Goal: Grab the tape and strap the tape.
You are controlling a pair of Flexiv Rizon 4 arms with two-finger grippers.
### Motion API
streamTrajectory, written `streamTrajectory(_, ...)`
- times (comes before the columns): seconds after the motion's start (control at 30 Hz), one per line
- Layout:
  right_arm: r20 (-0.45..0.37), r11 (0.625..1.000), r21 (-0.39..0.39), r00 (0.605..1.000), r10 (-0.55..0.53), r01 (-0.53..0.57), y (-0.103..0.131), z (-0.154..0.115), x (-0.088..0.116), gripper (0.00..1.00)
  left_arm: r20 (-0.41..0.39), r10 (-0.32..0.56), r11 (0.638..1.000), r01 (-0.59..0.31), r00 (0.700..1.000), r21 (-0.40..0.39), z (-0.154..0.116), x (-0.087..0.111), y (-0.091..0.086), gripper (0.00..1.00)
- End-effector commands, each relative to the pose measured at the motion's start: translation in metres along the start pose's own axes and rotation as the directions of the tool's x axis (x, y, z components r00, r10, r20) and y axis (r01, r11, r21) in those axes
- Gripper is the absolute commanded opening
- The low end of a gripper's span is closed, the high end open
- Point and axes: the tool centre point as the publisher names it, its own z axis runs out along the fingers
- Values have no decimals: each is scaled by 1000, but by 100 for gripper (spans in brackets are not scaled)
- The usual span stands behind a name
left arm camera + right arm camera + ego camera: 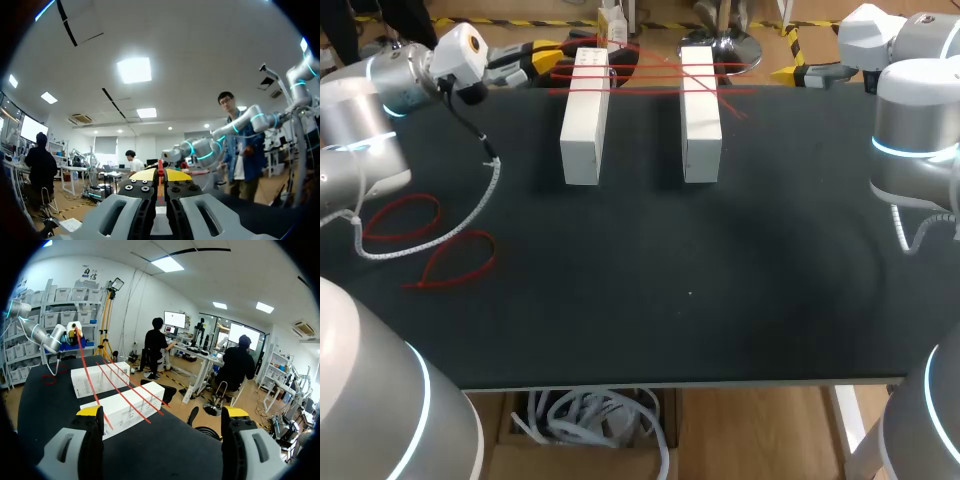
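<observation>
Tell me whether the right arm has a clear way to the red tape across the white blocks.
Probably yes: its open fingers face the red tape on the white blocks, with only bare table between.

Matt table (720, 300); white blocks (585, 120) perhaps smooth plastic.

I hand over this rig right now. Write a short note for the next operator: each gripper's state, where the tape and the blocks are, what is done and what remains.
Left gripper: shut on a red tape, at the far left of the table.
Right gripper: open, empty, at the far right, facing the blocks.
Left white block and right white block lie side by side at the far middle.
Red tape lines cross the far ends of both blocks.
Two red tape loops lie unused near the left edge.
Done: three tapes laid over the blocks; a fourth grabbed but not yet laid.
Left: laying the fourth tape, then probably tightening and fastening; I cannot see whether any of it is fastened.
</observation>
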Motion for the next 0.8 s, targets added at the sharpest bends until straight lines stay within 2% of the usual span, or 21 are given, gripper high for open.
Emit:
streamTrajectory(0.03, -2, 1000, -1, 1000, 0, 0, 0, 0, -1, 100, -12, 19, 1000, -19, 1000, 2, 12, 3, -7, 0)
streamTrajectory(0.3, -2, 1000, -1, 1000, 0, 0, 0, 0, -1, 100, -27, 45, 999, -45, 999, 16, 30, 12, -29, 0)
streamTrajectory(0.63, -2, 1000, -1, 1000, 0, 0, 0, 0, -1, 100, -52, 1, 1000, 0, 999, 26, 46, 19, -53, 0)
streamTrajectory(0.8, -2, 1000, -1, 1000, 0, 0, 0, 0, -1, 100, -55, 8, 1000, -6, 998, 25, 49, 20, -59, 0)
